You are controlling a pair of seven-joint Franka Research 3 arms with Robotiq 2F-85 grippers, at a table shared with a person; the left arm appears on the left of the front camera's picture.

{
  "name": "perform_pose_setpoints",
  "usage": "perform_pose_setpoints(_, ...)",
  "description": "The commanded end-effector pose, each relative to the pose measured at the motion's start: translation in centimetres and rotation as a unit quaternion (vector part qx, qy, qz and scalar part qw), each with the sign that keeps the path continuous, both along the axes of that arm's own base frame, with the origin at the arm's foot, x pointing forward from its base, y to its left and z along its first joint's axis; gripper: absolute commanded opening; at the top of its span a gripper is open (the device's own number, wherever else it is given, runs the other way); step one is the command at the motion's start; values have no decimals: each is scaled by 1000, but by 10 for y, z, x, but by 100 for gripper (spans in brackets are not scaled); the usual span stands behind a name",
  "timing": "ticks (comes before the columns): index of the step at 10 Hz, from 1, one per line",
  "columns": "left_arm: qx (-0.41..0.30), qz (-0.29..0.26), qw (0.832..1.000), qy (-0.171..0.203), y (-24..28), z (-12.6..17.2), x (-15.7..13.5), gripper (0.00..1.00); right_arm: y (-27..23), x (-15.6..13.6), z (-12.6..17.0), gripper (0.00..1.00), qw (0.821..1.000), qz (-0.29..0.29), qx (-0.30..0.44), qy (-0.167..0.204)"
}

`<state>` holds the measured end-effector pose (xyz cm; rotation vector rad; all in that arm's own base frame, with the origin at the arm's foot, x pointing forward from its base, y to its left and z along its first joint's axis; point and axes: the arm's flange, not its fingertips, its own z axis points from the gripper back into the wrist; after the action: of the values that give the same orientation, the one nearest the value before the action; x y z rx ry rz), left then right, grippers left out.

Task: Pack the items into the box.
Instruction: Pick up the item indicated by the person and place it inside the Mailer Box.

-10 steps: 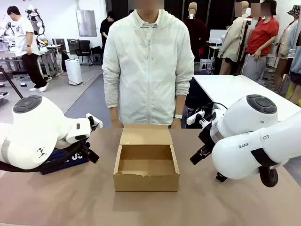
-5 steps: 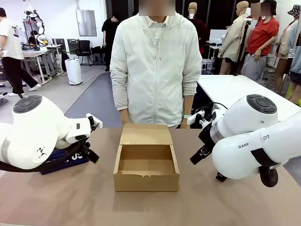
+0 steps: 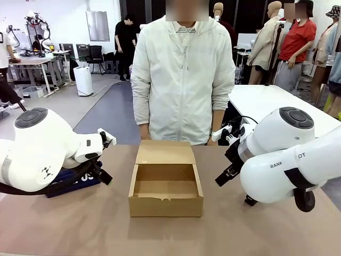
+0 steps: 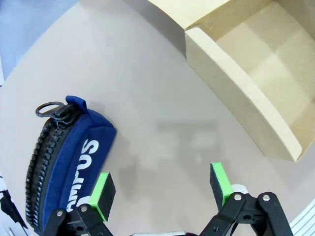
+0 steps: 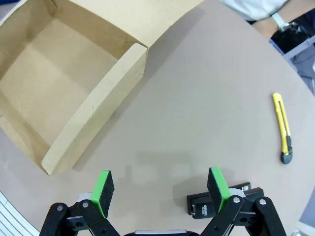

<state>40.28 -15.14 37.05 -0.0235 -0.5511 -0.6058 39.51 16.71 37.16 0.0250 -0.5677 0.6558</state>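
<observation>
The brown cardboard box (image 3: 165,206) sits in the middle of the desk (image 3: 90,226), its flap lid (image 3: 165,152) folded back toward the person (image 3: 181,80) standing at the far side, and its bare cardboard floor is in plain sight. The left end effector (image 4: 161,189) hangs above the desk with its 2 green-padded fingers spread wide and gripping nothing. Just below and beside 1 of its pads lies the navy pouch (image 4: 64,157) with white lettering, flat on the desk on the robot's left of the box and well apart from it, a metal ring (image 4: 48,108) at its zipper end. The right end effector (image 5: 160,191) is likewise spread and holds nothing, on the robot's right of the box. The black stapler (image 5: 199,205) lies on the desk under 1 of its fingers; whether they touch cannot be told. The yellow-and-black utility knife (image 5: 283,129) lies flat farther off, apart from the stapler.
</observation>
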Motion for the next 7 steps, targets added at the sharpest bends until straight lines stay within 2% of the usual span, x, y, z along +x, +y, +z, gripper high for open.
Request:
perform_pose_setpoints(1,0,0,1000,0,0,0,0,100,0,0,0,100,1000,0,0,0)
perform_pose_setpoints(3,0,0,1000,0,0,0,0,100,0,0,0,100,1000,0,0,0)
perform_pose_setpoints(4,-48,-44,997,33,-5,26,0,100,-6,-2,21,100,995,45,63,63)
perform_pose_setpoints(5,-87,-22,992,89,-6,61,-1,100,-25,-6,54,100,984,38,130,116)
perform_pose_setpoints(6,-156,56,978,126,-4,103,-6,100,-50,-11,98,100,966,-30,208,150)
perform_pose_setpoints(7,-251,38,956,149,16,148,-21,100,-87,-26,137,100,940,-72,289,167)
